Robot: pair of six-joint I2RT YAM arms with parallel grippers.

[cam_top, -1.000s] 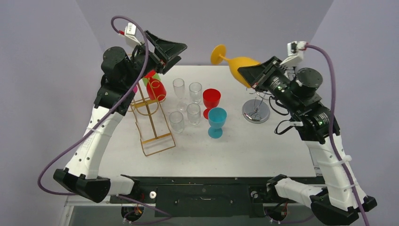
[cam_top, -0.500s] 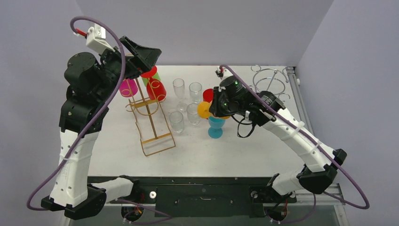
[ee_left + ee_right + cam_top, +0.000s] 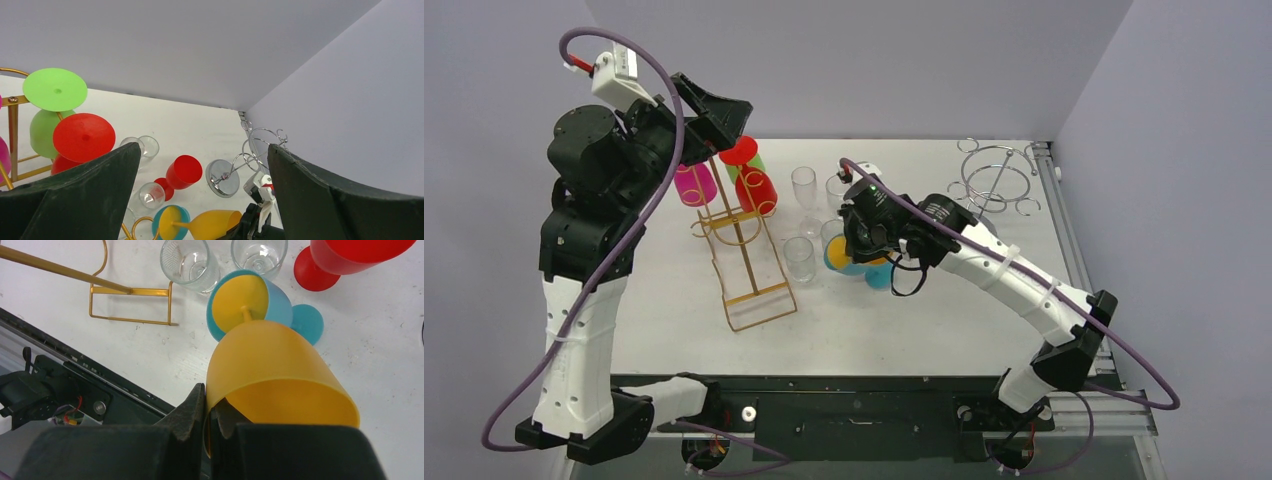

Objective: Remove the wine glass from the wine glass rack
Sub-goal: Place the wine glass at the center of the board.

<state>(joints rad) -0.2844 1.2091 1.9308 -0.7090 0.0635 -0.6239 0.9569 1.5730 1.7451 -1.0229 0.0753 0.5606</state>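
- Yellow plastic wine glass (image 3: 280, 375) lies sideways in my right pincer (image 3: 205, 392), which is clenched on the bowl's rim, held over the white table (image 3: 375, 340) and off any rack.
- A pinch on so thin a rim may let the glass swing or slip out.
- Just ahead of the pincer, the glass's foot sits over or inside the mouth of a teal plastic goblet (image 3: 282, 307); I cannot tell whether they touch. Pushing on could tip that goblet or wedge the foot.
- Further ahead, clear ribbed tumblers (image 3: 190, 262) and a red plastic goblet (image 3: 350, 252) crowd the way.
- Ahead-left lies the gold wire rack (image 3: 130, 305); the silver wire rack (image 3: 994, 175) stands well apart.
- My left pincer (image 3: 203, 149) hangs released, empty, well apart.
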